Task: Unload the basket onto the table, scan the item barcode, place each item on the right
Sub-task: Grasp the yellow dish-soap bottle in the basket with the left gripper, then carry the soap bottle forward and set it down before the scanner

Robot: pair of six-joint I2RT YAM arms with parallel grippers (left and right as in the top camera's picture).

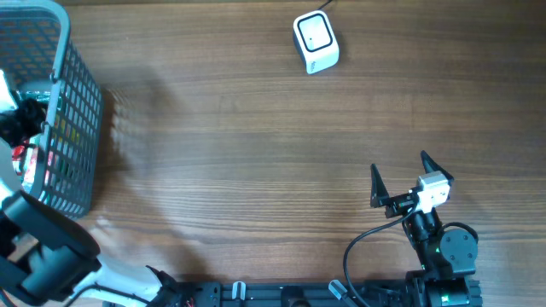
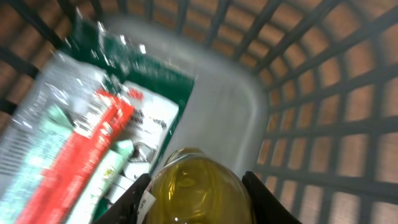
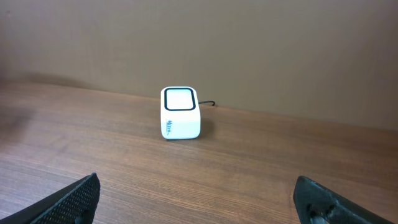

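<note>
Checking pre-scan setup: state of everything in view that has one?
Grey plastic mesh basket: upright, holds items.
Yellow rounded container: inside basket.
Red-and-green foil packet: lying in basket.
Left gripper: flanks container, grip unclear.
Right gripper: open, empty.
White box scanner: upright, nothing at window.

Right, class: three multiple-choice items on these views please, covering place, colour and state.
1. Right gripper: A open, empty; B shut on a box; C shut on a cable.
2. Round glossy item between the fingers of the left gripper: A blue; B yellow; C black.
3. White box-shaped scanner: A on the wooden table; B in the right gripper; C in the left gripper.
Answers: A, fingers spread, nothing between; B, its dome looks yellow; A, it stands alone on the wood.
</note>
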